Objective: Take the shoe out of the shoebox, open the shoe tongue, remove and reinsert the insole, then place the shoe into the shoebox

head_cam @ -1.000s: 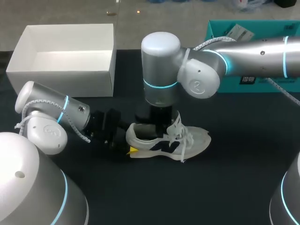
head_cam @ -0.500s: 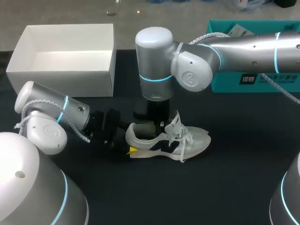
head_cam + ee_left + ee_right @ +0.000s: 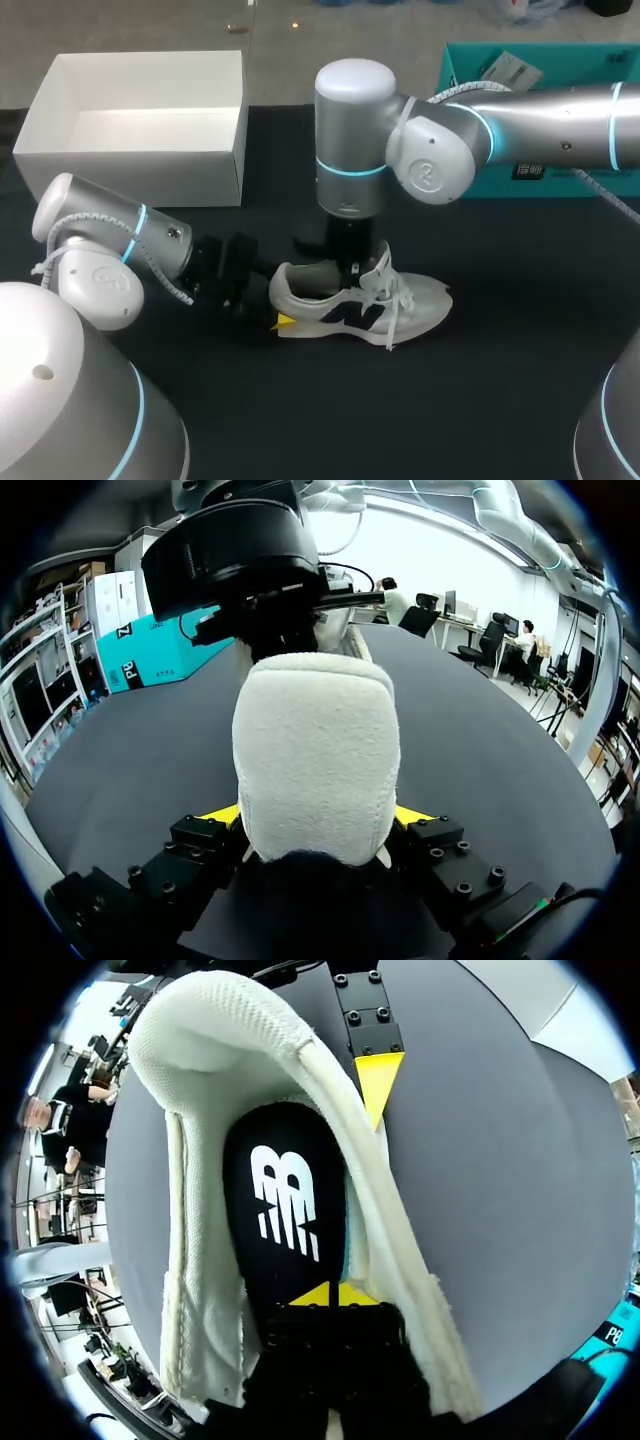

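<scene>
Two arms crowd the shoe point(image 3: 405, 305), which lies on its sole on the dark table point(image 3: 500, 400), toe to the right. My left arm's bulky shoulder fills the near left corner. Its left gripper point(image 3: 279, 306) lies low along the table behind the shoe.

The right arm comes in from the far right and drops a thick vertical wrist straight over the shoe's opening. In the head view this hides most of the inside and the right gripper point(image 3: 346, 268).

Farther back stand an open white shoebox point(image 3: 140, 155) at the left and a teal box point(image 3: 560, 185) at the right. Both are well apart from the shoe.

The left gripper clamps the heel point(image 3: 315, 750). In its wrist view a yellow tip shows at each side of the padded heel, both pressed against it.

The right gripper point(image 3: 330, 1295) reaches down inside the shoe. Its two yellow tips are closed together with only a seam between them, and they rest on the insole point(image 3: 285, 1200). I cannot tell whether they pinch any of it.

The shoe is a pale grey-white trainer with a dark mark on its side. White laces point(image 3: 395, 295) hang loose and the tongue point(image 3: 380, 260) stands up. The insole is black with a white logo and lies flat in the heel end.
</scene>
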